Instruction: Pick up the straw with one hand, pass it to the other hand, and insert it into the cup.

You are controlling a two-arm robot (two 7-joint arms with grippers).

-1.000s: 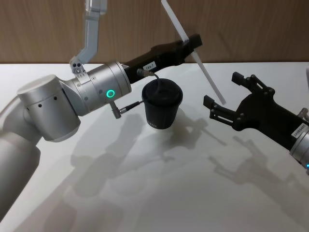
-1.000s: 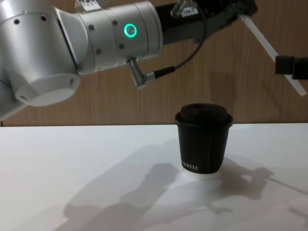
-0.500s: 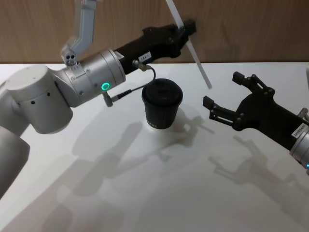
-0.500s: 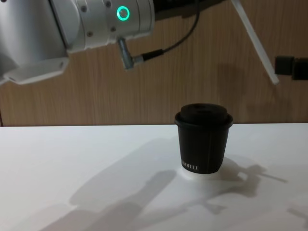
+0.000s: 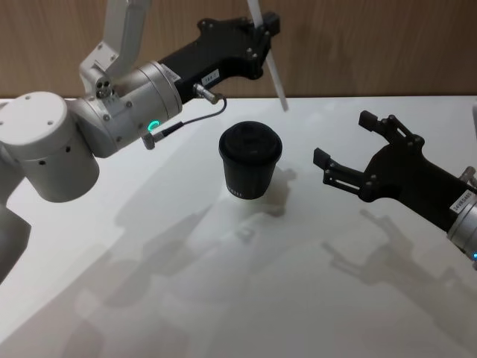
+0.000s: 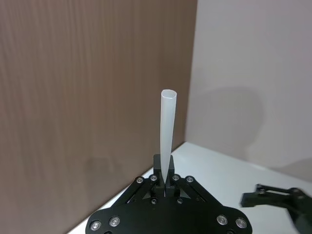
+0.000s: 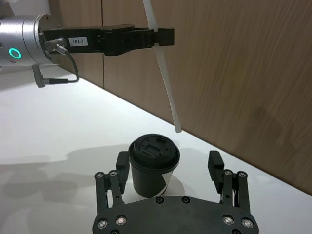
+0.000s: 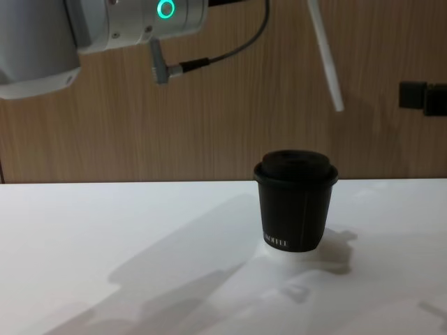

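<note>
We are pinching the straw [image 5: 272, 67] in our left end effector [image 5: 261, 26], tilted, its lower tip high above the cup [image 5: 250, 160] standing on the bench [image 5: 223, 283]. Our right end effector [image 5: 344, 138] is hovering spread, right of the cup.

Right gripper [image 7: 168, 160] has its fingers spread wide, the black lidded cup [image 7: 153, 166] standing on the white table [image 7: 58, 126] just beyond them. Left gripper [image 7: 163, 35] pinches the straw [image 7: 164, 73] – tilted, lower end hanging clear of the lid, off to one side. Wood wall [image 7: 243, 73] behind.
</note>
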